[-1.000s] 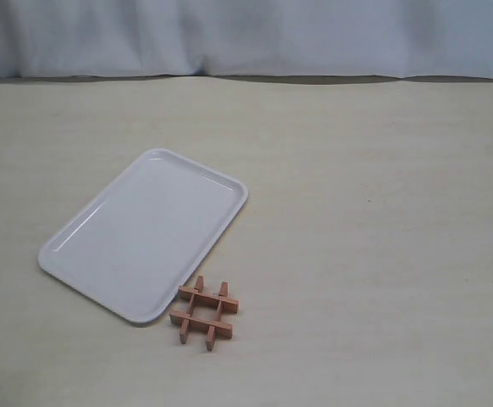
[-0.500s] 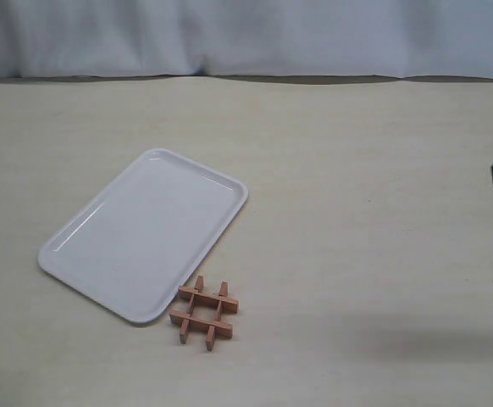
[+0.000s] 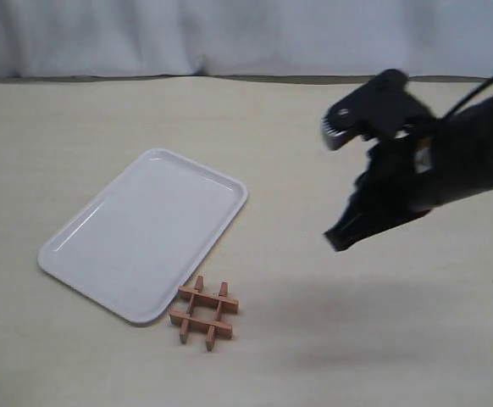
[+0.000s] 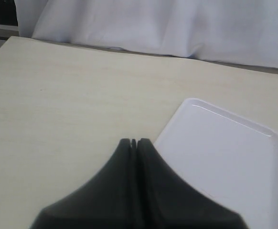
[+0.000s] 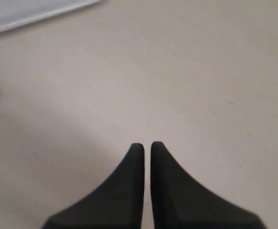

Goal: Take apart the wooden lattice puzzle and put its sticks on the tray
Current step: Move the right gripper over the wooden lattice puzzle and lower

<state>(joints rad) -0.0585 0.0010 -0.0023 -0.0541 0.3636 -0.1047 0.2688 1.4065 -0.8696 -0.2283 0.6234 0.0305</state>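
Puzzle look: wooden lattice puzzle (image 3: 203,312), small, reddish-brown, shaped like a hash sign; two sticks crossing two more, interlocked, ends jutting on every side, lying flat.
Puzzle place: on the table (image 3: 77,127), at the near side, just beside the near corner of the tray (image 3: 149,229); touching it or not, cannot tell.
Tray: white, rectangular, rounded corners, low raised rim, set askew left of centre.
Right fingers (image 5: 132,176): black, tapering, drawn together to a thin slit, holding nothing; raised above the table on the right, well apart from the puzzle.
Left fingers (image 4: 124,162): black, tips pressed together, gripping nothing, close to one tray corner.
Backdrop: pale cloth (image 3: 246,34) along the far edge.
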